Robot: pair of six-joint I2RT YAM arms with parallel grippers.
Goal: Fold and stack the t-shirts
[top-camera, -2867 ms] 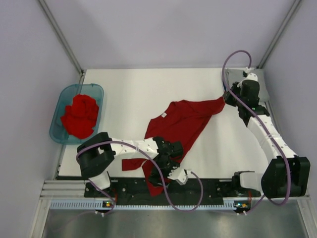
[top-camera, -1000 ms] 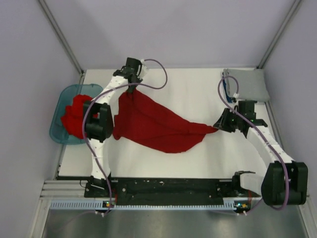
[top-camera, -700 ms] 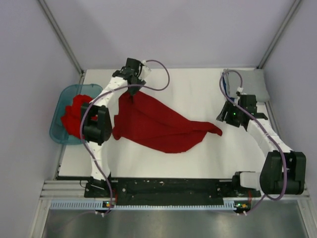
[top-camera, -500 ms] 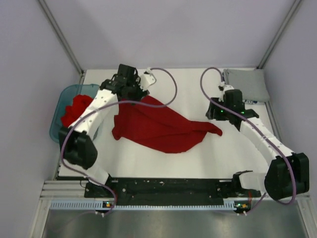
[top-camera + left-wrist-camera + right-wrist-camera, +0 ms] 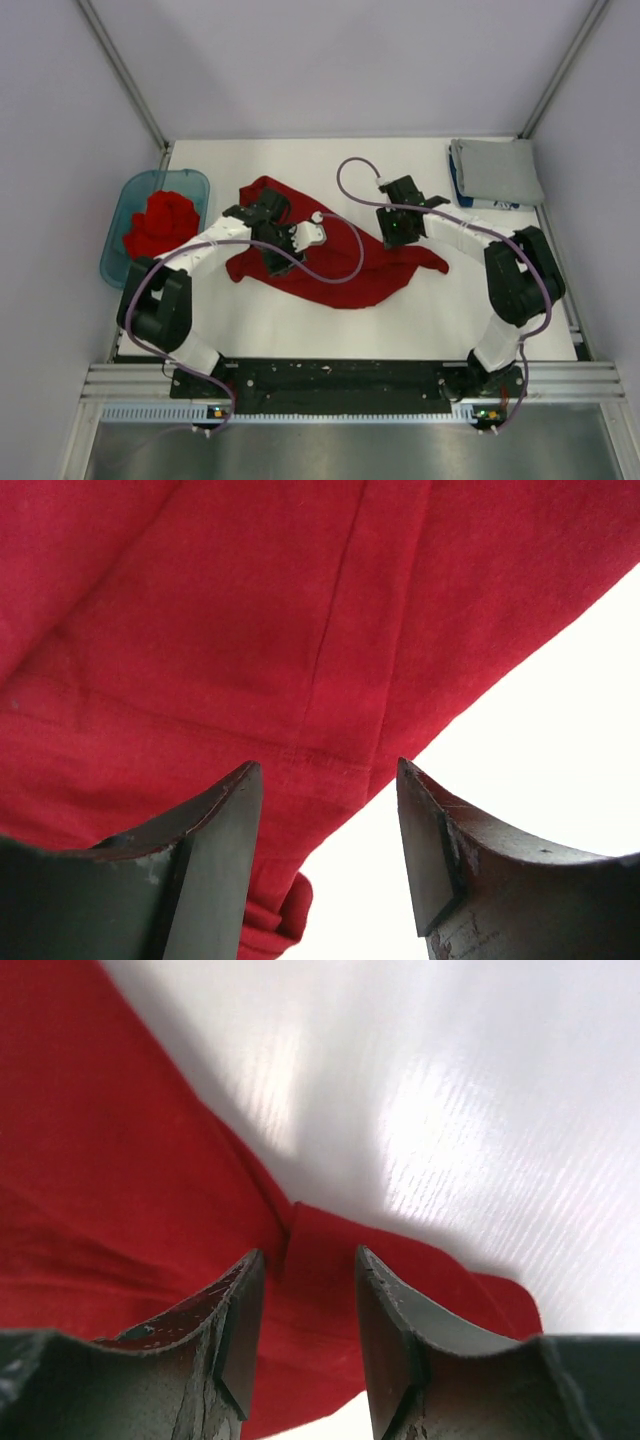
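Note:
One red t-shirt (image 5: 345,272) lies loosely spread and wrinkled on the middle of the white table (image 5: 330,330). My left gripper (image 5: 278,250) hovers open over its left part. In the left wrist view the gripper (image 5: 330,780) stands over the stitched hem of the red t-shirt (image 5: 200,630), holding nothing. My right gripper (image 5: 399,236) is open over the shirt's right upper edge. In the right wrist view the gripper (image 5: 310,1260) has a fold of the red t-shirt (image 5: 120,1160) lying below its gap. A folded grey t-shirt (image 5: 495,172) rests at the back right.
A teal plastic tub (image 5: 122,262) at the left edge holds a heap of red t-shirts (image 5: 160,222). Metal frame posts run along both back corners. Bare white table shows behind the shirt and in front of it.
Both grippers have let go of the red shirt, which now lies slack on the table. Both arms have swung inward and lowered over it, the left from the back left, the right from the right side.

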